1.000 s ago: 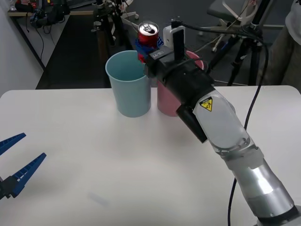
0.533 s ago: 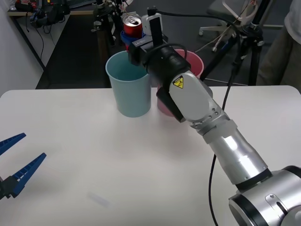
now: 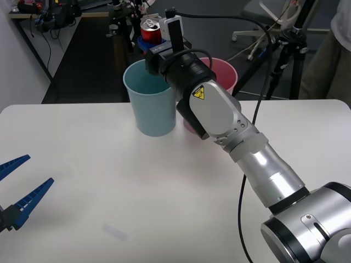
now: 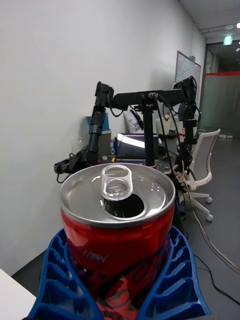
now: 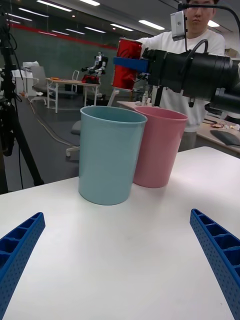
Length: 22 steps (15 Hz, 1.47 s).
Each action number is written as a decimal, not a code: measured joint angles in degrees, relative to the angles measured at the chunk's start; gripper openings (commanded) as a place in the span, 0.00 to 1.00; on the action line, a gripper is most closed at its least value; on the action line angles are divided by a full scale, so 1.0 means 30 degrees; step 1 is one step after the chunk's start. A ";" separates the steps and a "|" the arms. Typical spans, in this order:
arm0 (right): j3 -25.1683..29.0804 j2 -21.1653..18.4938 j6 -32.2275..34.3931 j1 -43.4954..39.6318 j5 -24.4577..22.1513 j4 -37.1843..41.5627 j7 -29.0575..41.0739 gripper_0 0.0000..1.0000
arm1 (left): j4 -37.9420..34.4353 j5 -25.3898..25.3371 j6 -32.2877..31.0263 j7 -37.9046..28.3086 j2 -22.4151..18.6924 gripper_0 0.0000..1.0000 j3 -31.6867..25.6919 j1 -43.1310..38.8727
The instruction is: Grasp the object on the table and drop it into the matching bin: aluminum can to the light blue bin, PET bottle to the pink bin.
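My right gripper [image 3: 149, 44] is shut on the red aluminum can [image 3: 150, 31], holding it upright in the air above the far rim of the light blue bin [image 3: 153, 105]. The can's silver top and pull tab [image 4: 116, 186] sit close before the right wrist camera, with the blue fingers [image 4: 60, 280] clasping its red body. From the left wrist view the can [image 5: 126, 63] hangs over the light blue bin [image 5: 110, 154], beside the pink bin [image 5: 157, 146]. The pink bin [image 3: 222, 71] stands just right of the blue one, partly hidden by my right arm. My left gripper [image 3: 19, 194] is held open in the air at the table's left edge.
The white table [image 3: 109, 186] spreads wide in front of the two bins. Tripods, cables and an office chair [image 3: 274, 33] stand on the floor behind the table. A person in a white top [image 5: 200, 40] stands beyond the table's far side.
My right gripper has carried the can to the left, from over the gap between the two bins to above the light blue bin. The left arm has stayed still.
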State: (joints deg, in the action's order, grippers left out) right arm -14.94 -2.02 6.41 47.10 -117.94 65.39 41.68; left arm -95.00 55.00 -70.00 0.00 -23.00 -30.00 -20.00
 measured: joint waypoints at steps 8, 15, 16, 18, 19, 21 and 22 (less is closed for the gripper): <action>0.0000 0.0000 0.0000 -0.0021 0.0276 0.0000 0.0025 1.00 | 0.0000 0.0000 0.0000 0.0000 0.0000 1.00 0.0000 0.0000; 0.0071 -0.0048 0.0026 -0.0158 0.0544 0.0056 -0.0219 1.00 | 0.0000 0.0000 0.0000 0.0000 0.0000 1.00 0.0000 0.0000; 0.0150 -0.0184 0.0178 -0.0357 0.0697 0.0334 -0.0375 1.00 | 0.0000 0.0000 0.0000 0.0001 0.0000 1.00 0.0000 0.0000; 0.0575 -0.0427 0.1229 -0.1286 0.0931 0.1824 -0.0652 1.00 | 0.0000 0.0000 0.0000 0.0000 0.0000 1.00 0.0000 0.0000; 0.0911 -0.0543 0.2055 -0.1947 0.1038 0.2915 -0.0837 1.00 | 0.0000 0.0000 0.0000 0.0000 0.0000 1.00 0.0000 0.0000; 0.1345 -0.1047 0.3499 -0.3388 0.2234 0.4885 -0.1768 1.00 | 0.0000 0.0000 0.0000 0.0001 0.0000 1.00 0.0000 0.0002; 0.1600 -0.1424 0.4248 -0.4310 0.3278 0.5921 -0.2854 1.00 | 0.0000 0.0000 0.0000 0.0000 0.0000 1.00 0.0000 0.0002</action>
State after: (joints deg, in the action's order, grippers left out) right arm -10.14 -6.29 19.16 34.17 -108.11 83.15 33.12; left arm -95.00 55.00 -70.00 0.00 -23.00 -30.00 -20.00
